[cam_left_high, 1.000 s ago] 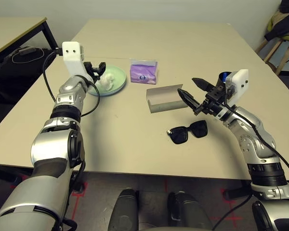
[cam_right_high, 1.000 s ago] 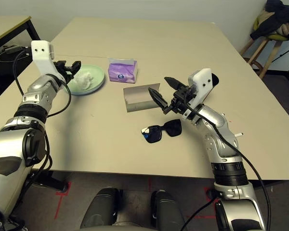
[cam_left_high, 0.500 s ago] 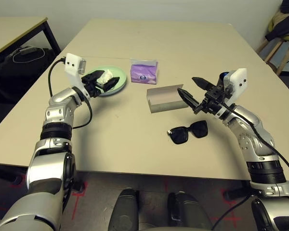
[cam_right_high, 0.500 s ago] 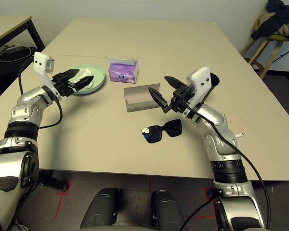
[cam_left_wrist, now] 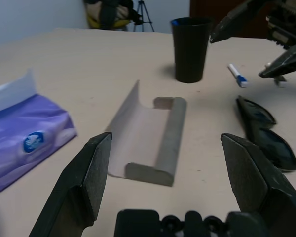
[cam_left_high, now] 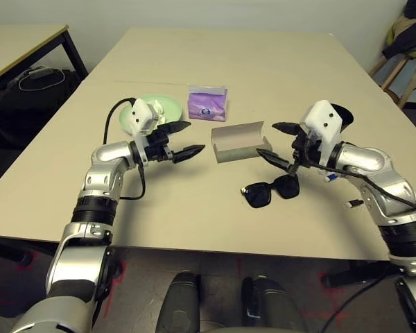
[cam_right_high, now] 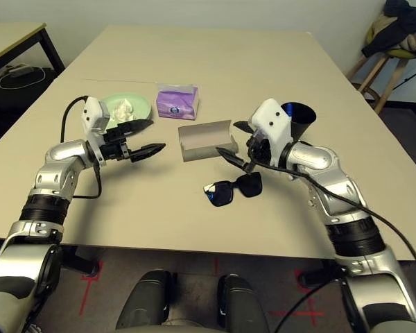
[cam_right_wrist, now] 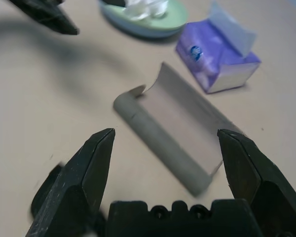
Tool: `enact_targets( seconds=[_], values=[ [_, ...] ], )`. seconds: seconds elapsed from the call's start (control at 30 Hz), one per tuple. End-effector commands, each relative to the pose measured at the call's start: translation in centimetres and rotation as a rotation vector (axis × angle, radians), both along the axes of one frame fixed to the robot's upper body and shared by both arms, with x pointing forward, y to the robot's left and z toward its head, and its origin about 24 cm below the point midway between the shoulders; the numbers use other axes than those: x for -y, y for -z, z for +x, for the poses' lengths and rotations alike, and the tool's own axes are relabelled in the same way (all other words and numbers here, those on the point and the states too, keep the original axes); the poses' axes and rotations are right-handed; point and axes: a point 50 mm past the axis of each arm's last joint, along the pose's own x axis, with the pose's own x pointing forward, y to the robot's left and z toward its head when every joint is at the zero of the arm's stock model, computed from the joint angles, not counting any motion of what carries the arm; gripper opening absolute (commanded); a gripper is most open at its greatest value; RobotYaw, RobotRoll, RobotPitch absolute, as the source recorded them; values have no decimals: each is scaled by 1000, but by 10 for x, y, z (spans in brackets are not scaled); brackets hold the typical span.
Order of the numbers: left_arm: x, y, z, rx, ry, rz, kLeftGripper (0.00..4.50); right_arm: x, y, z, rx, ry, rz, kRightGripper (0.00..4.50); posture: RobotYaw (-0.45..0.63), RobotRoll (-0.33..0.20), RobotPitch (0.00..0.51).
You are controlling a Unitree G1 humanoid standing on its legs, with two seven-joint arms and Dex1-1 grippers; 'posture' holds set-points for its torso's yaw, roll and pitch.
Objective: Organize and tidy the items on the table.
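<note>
The grey-brown glasses case (cam_left_high: 237, 141) lies open in the middle of the table (cam_left_high: 187, 208), with the black sunglasses (cam_left_high: 269, 190) just in front of it. My left gripper (cam_left_high: 188, 137) is open and empty left of the case, pointing at it. At the case's right end, above the sunglasses, my right gripper (cam_left_high: 267, 139) is open too. In the left wrist view the case (cam_left_wrist: 158, 143) lies between the open fingers (cam_left_wrist: 84, 177). Behind my left wrist, crumpled white tissue (cam_right_high: 122, 109) rests on a pale green plate (cam_left_high: 168, 105). A purple tissue pack (cam_left_high: 206, 103) stands beside the plate.
The black cup (cam_right_high: 298, 114) stands behind my right wrist, with a white-blue marker pen (cam_left_wrist: 235, 75) lying near it. A smaller table (cam_left_high: 21, 41) and dark gear on the floor are at far left. A stool with clothes (cam_left_high: 409, 41) is at far right.
My left gripper has swung from above the green plate down and right toward the case. My right gripper has dropped lower at the case's right end. Both stayed open.
</note>
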Motion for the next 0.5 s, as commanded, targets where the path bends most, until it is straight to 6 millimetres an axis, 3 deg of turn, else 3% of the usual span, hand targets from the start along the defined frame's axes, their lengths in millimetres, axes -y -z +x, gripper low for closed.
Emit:
enact_targets(
  seconds=[0.03, 0.27, 0.5],
  values=[
    [10, -2, -3, 9, 39, -10, 4462, 0, 0, -7, -27, -114, -181, 4500, 183, 0, 105],
    [27, -3, -5, 21, 64, -40, 4462, 9, 0, -7, -73, -254, -564, 4500, 213, 0, 118],
    [32, -4, -8, 36, 57, -57, 4462, -5, -8, 2, -114, -391, -812, 4500, 260, 0, 121]
  ],
)
